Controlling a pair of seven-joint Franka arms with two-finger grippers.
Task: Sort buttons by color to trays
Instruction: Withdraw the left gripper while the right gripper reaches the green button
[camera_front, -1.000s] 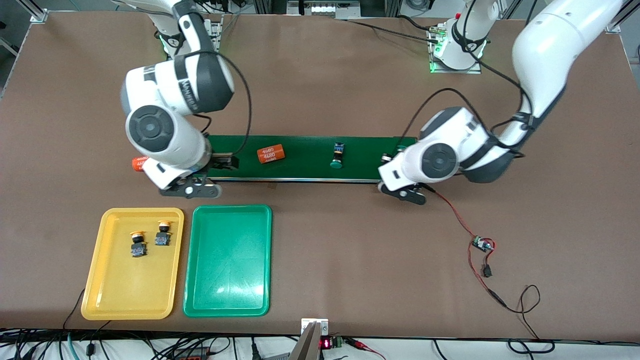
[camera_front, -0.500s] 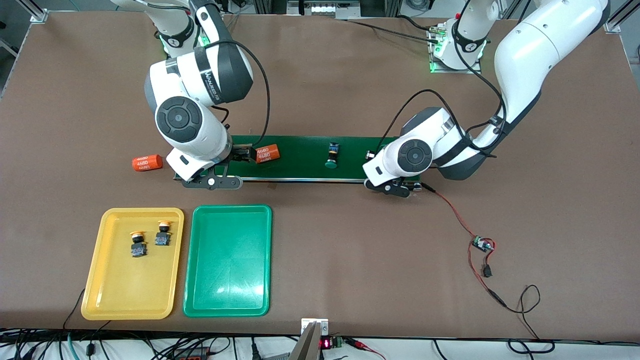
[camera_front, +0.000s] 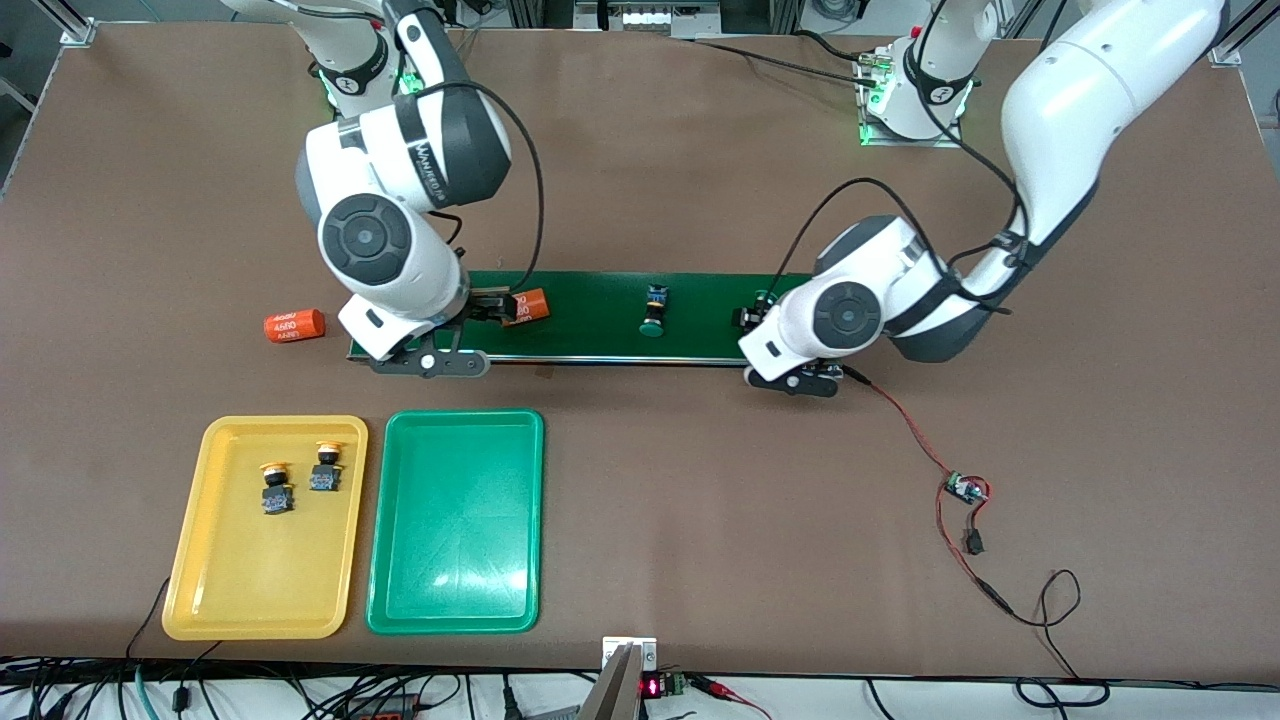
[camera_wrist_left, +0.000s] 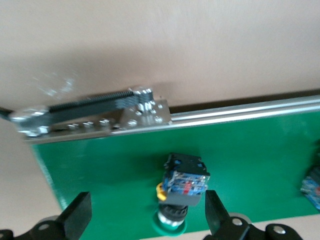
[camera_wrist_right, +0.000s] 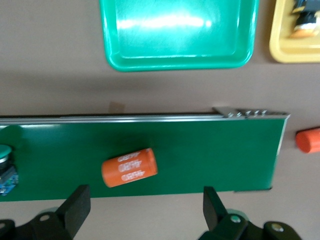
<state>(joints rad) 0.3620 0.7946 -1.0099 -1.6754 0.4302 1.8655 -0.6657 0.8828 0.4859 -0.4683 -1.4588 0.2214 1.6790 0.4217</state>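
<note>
Two yellow-capped buttons (camera_front: 275, 490) (camera_front: 325, 468) lie in the yellow tray (camera_front: 250, 585). The green tray (camera_front: 455, 545) beside it holds nothing. One green button (camera_front: 655, 310) lies mid-belt. Another green button (camera_wrist_left: 185, 185) lies on the belt at the left arm's end. My left gripper (camera_wrist_left: 145, 220) (camera_front: 750, 318) stands open around it, the button close to one finger (camera_wrist_left: 215, 215). My right gripper (camera_wrist_right: 145, 212) (camera_front: 490, 305) is open and empty at the belt's edge, beside an orange numbered cylinder (camera_wrist_right: 129, 168) (camera_front: 530, 303).
The long dark-green belt (camera_front: 600, 335) runs between both arms. A second orange cylinder (camera_front: 294, 326) lies on the table off the belt's right-arm end. A small circuit board with red wires (camera_front: 965, 490) lies toward the left arm's end, nearer the front camera.
My left gripper has opened and let go of the green button on the belt. My right arm swung along the belt to the orange cylinder. The cylinder and mid-belt button drifted toward the right arm's end.
</note>
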